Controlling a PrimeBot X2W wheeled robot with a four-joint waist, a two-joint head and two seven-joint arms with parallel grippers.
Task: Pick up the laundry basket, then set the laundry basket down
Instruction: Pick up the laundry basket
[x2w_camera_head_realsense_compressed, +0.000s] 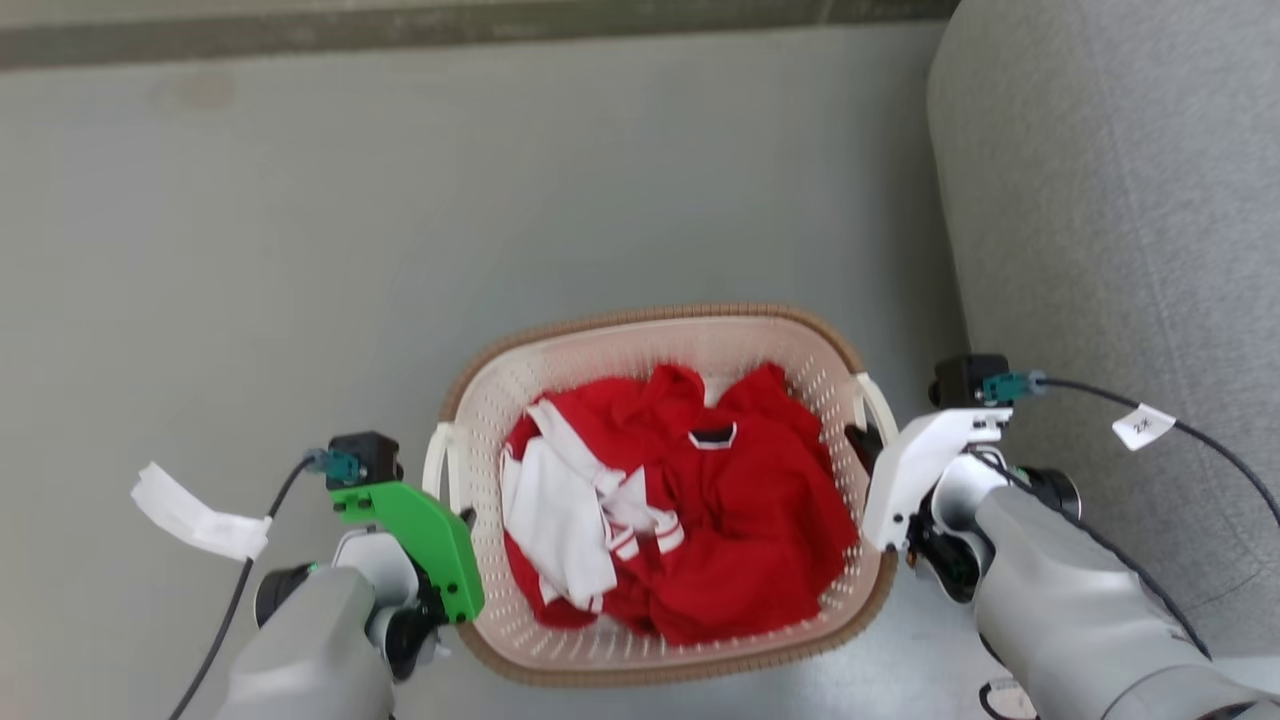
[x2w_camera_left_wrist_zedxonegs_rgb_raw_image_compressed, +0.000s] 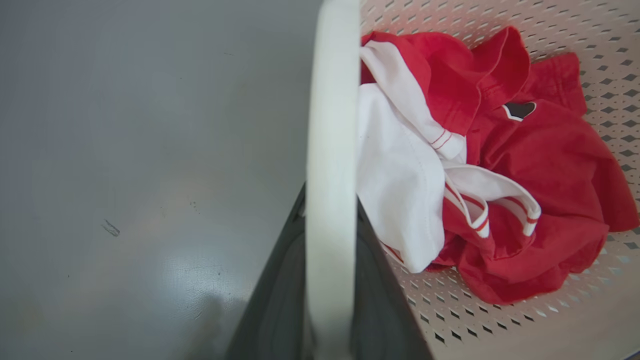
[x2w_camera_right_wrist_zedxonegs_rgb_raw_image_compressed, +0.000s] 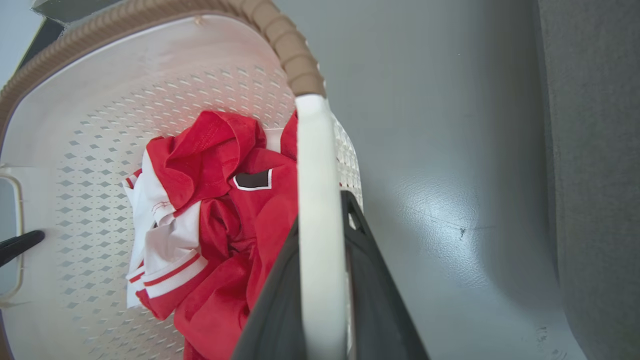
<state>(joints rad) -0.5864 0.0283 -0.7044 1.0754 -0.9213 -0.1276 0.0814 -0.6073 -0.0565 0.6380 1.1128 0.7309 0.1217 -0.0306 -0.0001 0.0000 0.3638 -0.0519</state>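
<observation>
Far left in the head view, over the grey floor (x2w_camera_head_realsense_compressed: 300, 230): a crumpled white paper tag (x2w_camera_head_realsense_compressed: 200, 518) on a dark cable (x2w_camera_head_realsense_compressed: 235, 610). Just right of it, the left hand (x2w_camera_head_realsense_compressed: 462, 518) under a green bracket (x2w_camera_head_realsense_compressed: 425, 545), right at the left white handle (x2w_camera_head_realsense_compressed: 437, 465) of the laundry basket (x2w_camera_head_realsense_compressed: 600, 365). In the left wrist view, the left hand (x2w_camera_left_wrist_zedxonegs_rgb_raw_image_compressed: 330, 240) pressed together on that handle (x2w_camera_left_wrist_zedxonegs_rgb_raw_image_compressed: 332, 150), with one dark finger (x2w_camera_left_wrist_zedxonegs_rgb_raw_image_compressed: 277, 295) on the floor side, the other on the basket side, and the white bar pinched between them.

In the middle, low in the head view, the cream perforated basket with its brown woven-look rim (x2w_camera_head_realsense_compressed: 650, 314), open side up, between the two hands. Cannot tell whether raised or resting on the floor. Inside, a heap of red clothing (x2w_camera_head_realsense_compressed: 760, 500) with a white piece (x2w_camera_head_realsense_compressed: 550, 510) on its left part, red stripes at the cuffs, and a small dark collar patch (x2w_camera_head_realsense_compressed: 712, 435) near the top.

At the right handle (x2w_camera_head_realsense_compressed: 880, 400), the right hand (x2w_camera_head_realsense_compressed: 862, 440) under a white bracket (x2w_camera_head_realsense_compressed: 920, 470). In the right wrist view, the right hand (x2w_camera_right_wrist_zedxonegs_rgb_raw_image_compressed: 322, 250) likewise closed on the white handle (x2w_camera_right_wrist_zedxonegs_rgb_raw_image_compressed: 315, 165), with dark fingers (x2w_camera_right_wrist_zedxonegs_rgb_raw_image_compressed: 272, 310) tight on both sides of it. Across the basket in that view, a dark fingertip (x2w_camera_right_wrist_zedxonegs_rgb_raw_image_compressed: 20, 245) at the far handle opening.

Further right, a second paper tag (x2w_camera_head_realsense_compressed: 1143, 425) on a cable. Beyond it, a grey upholstered piece of furniture (x2w_camera_head_realsense_compressed: 1120, 250), near the basket but apart from it.
</observation>
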